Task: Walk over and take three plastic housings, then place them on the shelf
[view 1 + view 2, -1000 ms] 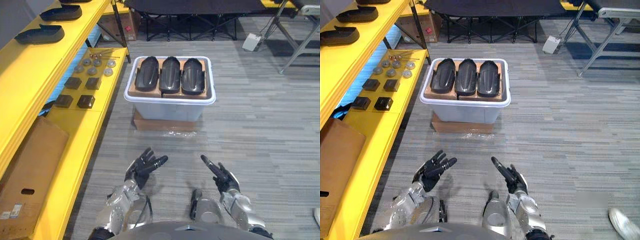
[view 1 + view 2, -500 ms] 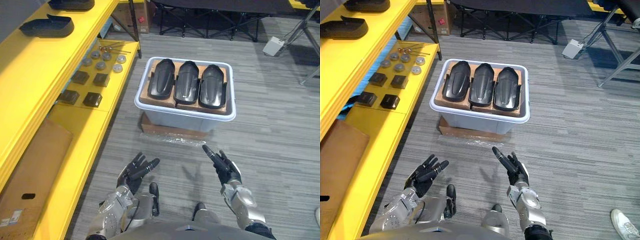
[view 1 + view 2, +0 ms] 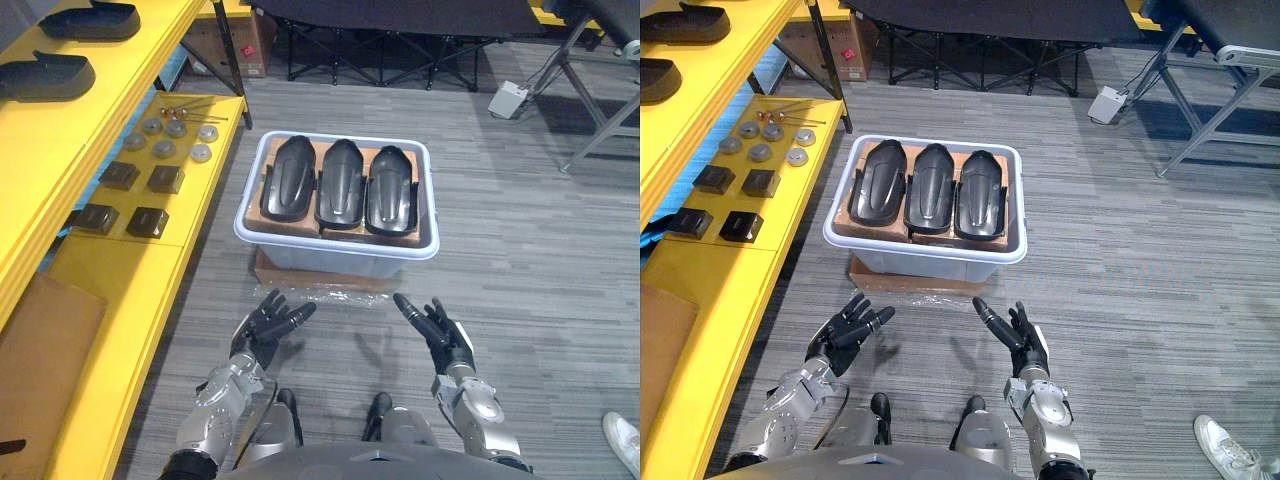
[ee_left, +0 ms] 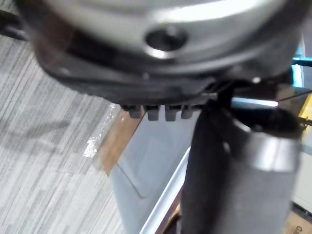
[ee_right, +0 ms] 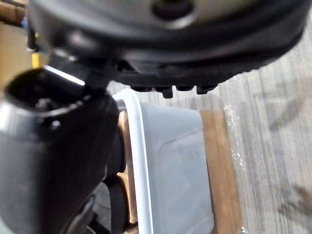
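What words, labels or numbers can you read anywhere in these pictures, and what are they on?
No text can be read in these pictures.
A red label on the cardboard box past the shelf's far end: too small to read.
The plastic housings, the white tub and the yellow shelf: no print visible on them.

Grey striped carpet [image 3: 520, 230], yellow shelving [image 3: 60, 130] at left, black cross-legged cot [image 3: 400, 12] behind

Three housings [image 3: 342, 185] in one bin [image 3: 335, 245]
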Motion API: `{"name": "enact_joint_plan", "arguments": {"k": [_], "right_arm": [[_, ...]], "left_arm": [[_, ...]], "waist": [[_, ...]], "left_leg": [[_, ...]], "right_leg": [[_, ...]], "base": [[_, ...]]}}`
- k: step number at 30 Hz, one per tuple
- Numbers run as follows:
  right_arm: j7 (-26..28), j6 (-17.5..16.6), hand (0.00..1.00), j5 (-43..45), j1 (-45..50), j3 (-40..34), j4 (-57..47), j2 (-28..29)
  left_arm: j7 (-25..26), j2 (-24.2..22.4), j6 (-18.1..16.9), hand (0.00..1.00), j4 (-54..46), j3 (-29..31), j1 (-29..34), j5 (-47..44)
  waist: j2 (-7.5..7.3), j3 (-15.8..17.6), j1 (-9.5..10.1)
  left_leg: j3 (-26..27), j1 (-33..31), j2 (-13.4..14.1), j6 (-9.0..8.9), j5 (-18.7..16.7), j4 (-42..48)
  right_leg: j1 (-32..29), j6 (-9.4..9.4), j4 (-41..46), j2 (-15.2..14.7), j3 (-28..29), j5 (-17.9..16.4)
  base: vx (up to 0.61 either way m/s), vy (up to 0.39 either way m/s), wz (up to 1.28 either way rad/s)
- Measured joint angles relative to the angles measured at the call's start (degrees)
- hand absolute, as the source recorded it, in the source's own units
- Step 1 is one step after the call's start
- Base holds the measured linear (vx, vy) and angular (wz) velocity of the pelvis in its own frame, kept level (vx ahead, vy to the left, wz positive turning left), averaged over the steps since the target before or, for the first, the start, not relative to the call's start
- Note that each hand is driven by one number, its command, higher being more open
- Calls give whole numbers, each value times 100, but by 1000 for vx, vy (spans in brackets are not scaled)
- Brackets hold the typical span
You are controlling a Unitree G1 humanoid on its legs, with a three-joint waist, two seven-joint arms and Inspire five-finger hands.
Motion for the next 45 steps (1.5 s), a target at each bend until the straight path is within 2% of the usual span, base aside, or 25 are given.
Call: {"name": "enact_joint_plan", "arguments": {"k": [1, 3, 7, 9, 11, 13, 14, 15, 16, 17, 21, 22, 27, 31, 32, 38, 45], "right_arm": [[8, -15, 100, 0, 10, 2, -45, 9], [6, -27, 100, 4, -74, -19, -145, -5], [51, -24, 100, 32, -185, -86, -307, -216], [73, -25, 100, 110, -179, -219, -366, -435], [71, -25, 100, 125, -185, -490, -367, -449], [53, -24, 100, 126, -193, -774, -379, -456], [14, -20, 100, 128, -232, -917, -388, -512], [-58, 0, 100, 126, -282, -1003, -421, -660], [-118, 12, 100, 127, -324, -1025, -421, -749], [-245, 97, 100, 128, -437, -1088, -417, -844], [-536, 373, 100, 319, -967, -1163, -228, -1071], [-609, 381, 100, 536, -1250, -1165, -53, -1255], [-622, 379, 100, 977, -1435, -1205, -101, -1467], [-623, 379, 100, 937, -1302, -1198, -262, -1258], [-408, 360, 100, 707, -657, -799, -761, -786], [-405, 338, 100, 705, -587, -781, -761, -748], [-527, 422, 100, 529, 37, -758, -801, -123]], "left_arm": [[4, 25, 4, 100, 53, 3, -13, 0], [23, 31, 5, 100, 58, -2, 50, -2], [24, -105, -1, 100, 141, -111, 379, -67], [-37, -191, -21, 100, 266, -126, 561, -70], [-36, -232, -23, 100, 274, -147, 713, -70], [-52, -226, -22, 100, 314, -206, 733, -70], [-104, -246, -14, 100, 326, -224, 735, -68], [-198, -299, 6, 100, 355, -229, 732, -44], [-237, -341, 10, 100, 381, -226, 729, -34], [-285, -359, 17, 100, 422, -233, 694, -12], [-434, -262, 107, 100, 368, -221, 614, 111], [-432, -211, 236, 100, 230, -243, 610, 210], [-380, -200, 221, 100, 199, -238, 570, 199], [-338, -200, 14, 100, 78, -167, 483, 185], [-214, -208, -670, 100, -406, -83, 310, -76], [-193, -208, -670, 100, -406, -61, 317, -75], [101, -208, -668, 100, -531, 327, 437, -48]], "waist": [[-60, -37, 38], [-77, -48, 79], [112, -31, 68], [255, -23, 78], [288, -24, 108], [285, -23, 89], [239, -5, 92], [356, -68, 76], [416, -106, 59], [418, -106, 39], [435, -115, 57], [396, -93, 75], [355, -96, 63], [347, -100, 60], [128, -278, 45], [131, -281, 39], [178, -345, -136]], "left_leg": [[-103, -90, 31, -37, -8, 72], [-228, -353, 119, -72, -158, 553], [-342, -518, 226, -13, -514, 1330], [-325, -765, 301, 151, -484, 1993], [-217, -787, 297, 361, -339, 2101], [-162, -713, 205, 307, -137, 1875], [-74, -542, 132, 270, -70, 1449], [-65, -274, 57, 158, 5, 777], [-75, -122, 20, 83, 64, 426], [-62, 31, -105, 56, 281, 33], [31, 31, -159, 80, 304, -103], [78, -12, -181, 91, 308, -118], [63, -12, -302, 139, 320, -191], [34, -89, -346, 164, 334, -202], [107, -71, -400, 264, 636, -535], [169, -27, -391, 261, 636, -581], [604, 167, -354, 237, 613, -802]], "right_leg": [[12, -3, -63, 32, 47, -3], [19, -46, -38, 106, 11, -118], [77, -83, 433, 149, -29, -591], [242, -118, 439, 147, -142, -728], [381, -124, 341, 146, -151, -729], [534, -133, 152, 132, -154, -689], [565, -156, 42, 87, -167, -599], [550, -77, -57, 86, -171, -480], [518, -54, -73, 77, -173, -459], [469, -5, -77, -20, -168, -418], [366, 9, -162, -43, -56, -282], [286, 30, -176, -61, -1, -241], [289, 112, -314, -113, -37, -161], [296, 129, -487, -122, -81, -55], [316, 121, -961, -69, -14, 367], [304, 120, -962, -69, 42, 366], [193, 107, -936, -71, 387, 354]], "base": [[44, -31, 37], [21, -34, 29], [-5, -34, 19], [-25, 4, 27], [-29, -39, 24], [-26, -53, 32], [-15, -22, 18], [-7, -2, 7], [32, 51, 4], [43, 67, -2], [15, 50, -14], [-1, 38, -14], [3, 36, 1], [9, 24, 4], [0, 0, 0], [0, 0, -5], [29, 5, -28]]}}
